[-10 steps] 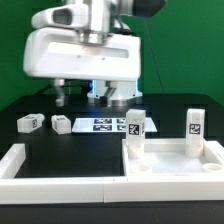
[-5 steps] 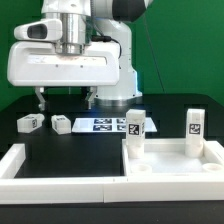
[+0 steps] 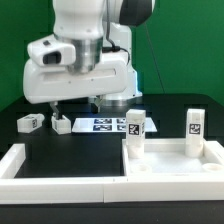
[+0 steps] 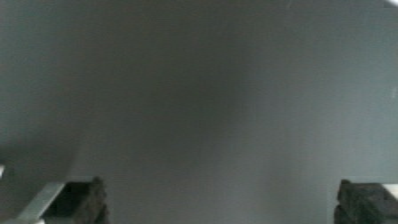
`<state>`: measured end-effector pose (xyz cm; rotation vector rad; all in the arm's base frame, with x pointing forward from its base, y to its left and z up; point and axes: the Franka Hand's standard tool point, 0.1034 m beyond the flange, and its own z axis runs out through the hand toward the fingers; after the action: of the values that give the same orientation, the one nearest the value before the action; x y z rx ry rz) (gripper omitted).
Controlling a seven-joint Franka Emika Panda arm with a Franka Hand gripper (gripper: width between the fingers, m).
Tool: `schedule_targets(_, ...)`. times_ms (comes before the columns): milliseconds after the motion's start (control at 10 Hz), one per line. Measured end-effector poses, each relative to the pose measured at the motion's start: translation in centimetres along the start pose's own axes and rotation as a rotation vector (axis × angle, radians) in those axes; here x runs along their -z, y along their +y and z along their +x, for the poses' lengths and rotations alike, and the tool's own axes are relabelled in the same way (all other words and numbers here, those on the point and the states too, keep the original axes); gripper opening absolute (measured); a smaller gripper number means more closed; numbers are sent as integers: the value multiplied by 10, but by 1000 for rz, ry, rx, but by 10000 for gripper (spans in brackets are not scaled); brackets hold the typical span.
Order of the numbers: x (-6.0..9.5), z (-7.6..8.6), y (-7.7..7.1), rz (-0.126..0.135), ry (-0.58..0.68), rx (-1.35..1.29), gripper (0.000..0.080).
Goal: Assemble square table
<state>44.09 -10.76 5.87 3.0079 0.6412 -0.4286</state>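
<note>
**Q:** Where is the table assembly located, and why there?

**A:** The white plastic square tray-like tabletop (image 3: 175,165) lies on the black table (image 3: 70,150) at the exterior view's right. It appears to butt against the long low white wall bars (image 3: 60,188). These probably brace it against sliding while legs are fitted. Two small white tagged block legs stand upright at its far corners (image 3: 135,130) (image 3: 194,125), apparently seated in the corner holes.

**Q:** Which parts remain?

**A:** Two loose legs (image 3: 29,122) (image 3: 61,124) lie on the table toward the exterior view's left, near the marker board (image 3: 100,125).

**Q:** What is the gripper's status?

**A:** The gripper (image 3: 77,103) hangs over the loose legs, well apart from the tabletop. The wrist view shows its fingers (image 4: 80,200) spread wide with nothing between them. It is probably positioned to collect a loose leg.
</note>
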Motion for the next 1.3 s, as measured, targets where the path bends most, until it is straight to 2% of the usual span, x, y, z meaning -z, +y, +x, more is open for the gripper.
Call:
schedule_targets(300, 1, 6, -12, 56, -190, 1, 649)
schedule_targets(400, -3, 6, -13, 64, -220, 5, 649)
schedule_targets(500, -15, -12, -8, 64, -289, 22, 649)
schedule_targets(600, -25, -37, -2, 62, -376, 33, 649)
schedule_targets(800, -28, -61, 6, 35, -496, 31, 649)
schedule_targets(1000, -32, -60, 4, 45, -573, 35, 649)
schedule_targets(1300, -36, -61, 3, 45, -572, 42, 649)
